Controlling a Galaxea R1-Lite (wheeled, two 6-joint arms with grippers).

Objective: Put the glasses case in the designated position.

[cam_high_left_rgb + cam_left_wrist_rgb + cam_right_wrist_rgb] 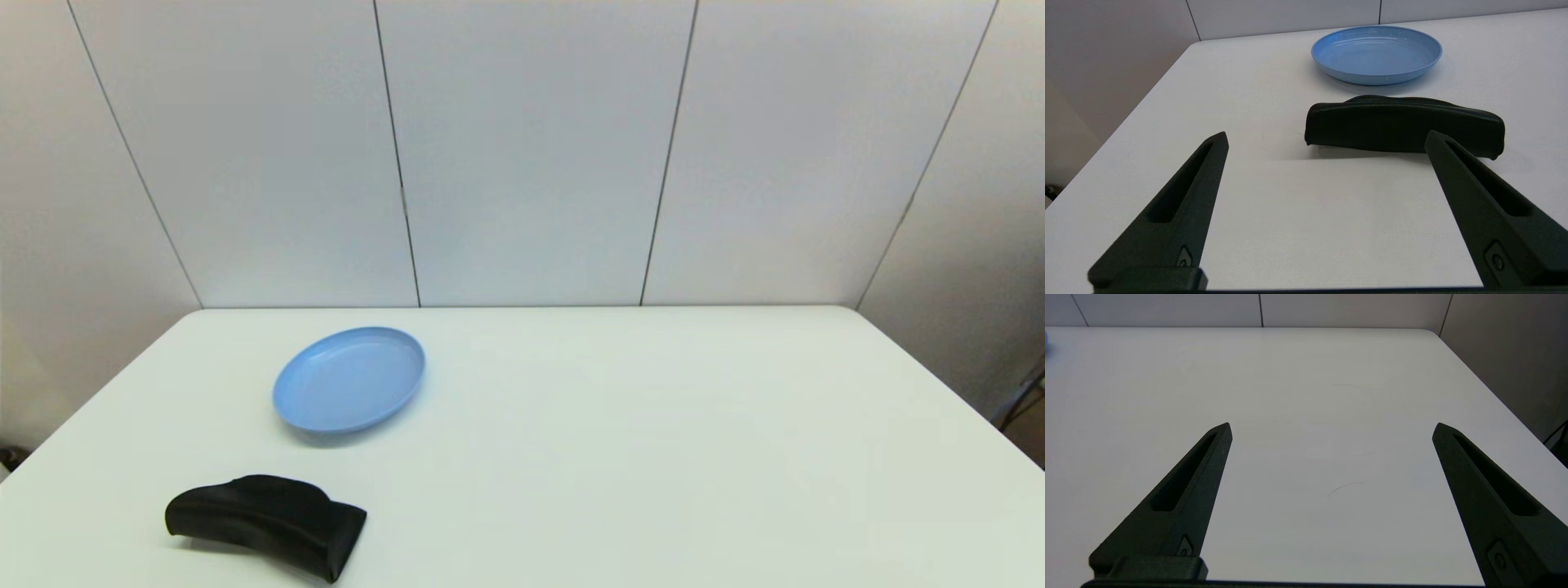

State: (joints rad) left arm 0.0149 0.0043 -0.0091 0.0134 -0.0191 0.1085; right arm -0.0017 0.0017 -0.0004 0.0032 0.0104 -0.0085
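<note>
Lying flat on white table [620, 425]: glasses case [265, 524], near blue plate [349, 380], not touching. Left gripper [1327, 139] released, short of case. Right gripper [1331, 426] released, over bare tabletop.

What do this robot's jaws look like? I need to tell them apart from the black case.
Both the left gripper and the right gripper have two long matte black fingers, wedge-shaped and tapering to points. Each finger has a long recessed slot and a small screw near its base. No cables or markings show; the arms are out of view.
</note>
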